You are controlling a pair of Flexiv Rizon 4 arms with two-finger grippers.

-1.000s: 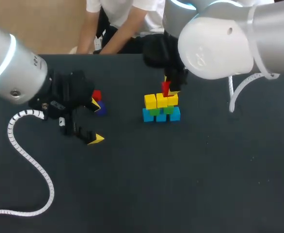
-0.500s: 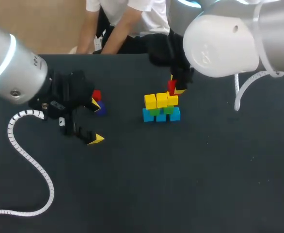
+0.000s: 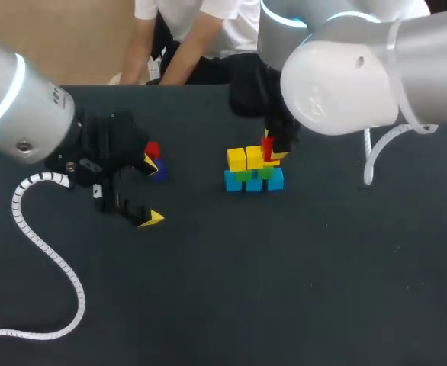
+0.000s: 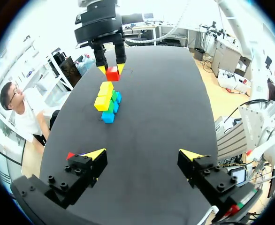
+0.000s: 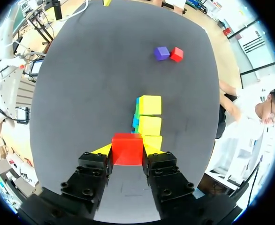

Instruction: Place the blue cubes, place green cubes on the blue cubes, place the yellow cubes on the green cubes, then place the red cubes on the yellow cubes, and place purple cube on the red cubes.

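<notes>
A block wall stands mid-table: blue cubes (image 3: 254,182) at the bottom, green cubes (image 3: 255,174) on them, a row of yellow cubes (image 3: 246,158) on top. My right gripper (image 5: 127,151) is shut on a red cube (image 3: 268,147), holding it just over the yellow row's right end; whether it touches I cannot tell. Off to the left lie a second red cube (image 3: 152,149) and the purple cube (image 3: 159,171), side by side. My left gripper (image 3: 150,190) hangs open and empty right beside them, its far fingertip close to the purple cube.
The left arm's white coiled hose (image 3: 49,250) loops over the table's left part. The right arm's bulky body (image 3: 338,72) hangs above the far right. Bare black tabletop (image 3: 284,274) spreads in front of the wall.
My right gripper with the red cube has shifted slightly right and come down closer to the yellow row. The left arm and the loose cubes have not moved.
</notes>
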